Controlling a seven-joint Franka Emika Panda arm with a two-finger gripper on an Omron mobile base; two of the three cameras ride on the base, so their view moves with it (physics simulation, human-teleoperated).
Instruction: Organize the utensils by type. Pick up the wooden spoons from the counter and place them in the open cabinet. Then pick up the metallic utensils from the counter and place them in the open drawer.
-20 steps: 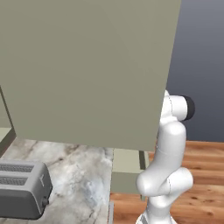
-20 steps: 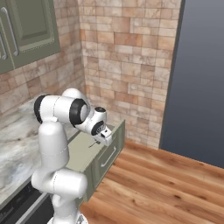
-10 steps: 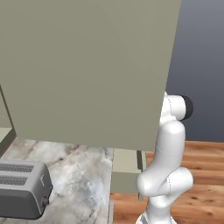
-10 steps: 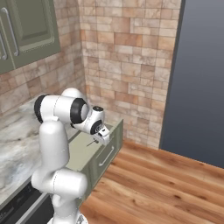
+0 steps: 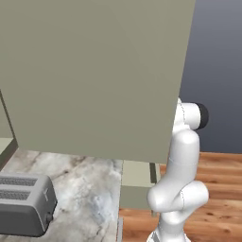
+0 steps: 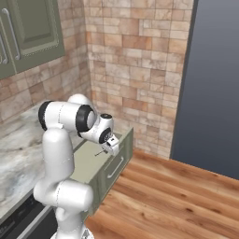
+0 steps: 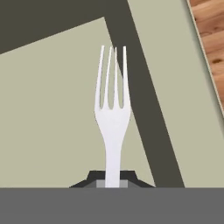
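- The fork, a thin pale silver piece with four tines, is pinched by its handle between the dark tips of the gripper; its tines point away from the hand, up the hand view
- In the right base view the same fork shows as a thin dark sliver sticking out of the gripper, held in the air over the open drawer
- The fingers are clenched on the fork's handle; the jaws stand almost together, with only the thin stem between them
- Behind the fork in the hand view lies the flat olive inside of the drawer, crossed by a dark wall; whether the fork touches the drawer floor I cannot tell
- The drawer stands pulled out of the olive-green base unit, its front carrying a silver bar handle; wooden floor lies beyond it
- The counter, grey-beige marbled stone, runs beside the drawer; a grey toaster stands on it, well apart from the gripper
- The open cabinet door hangs large across the left base view, above the counter
- A brick wall rises behind the drawer
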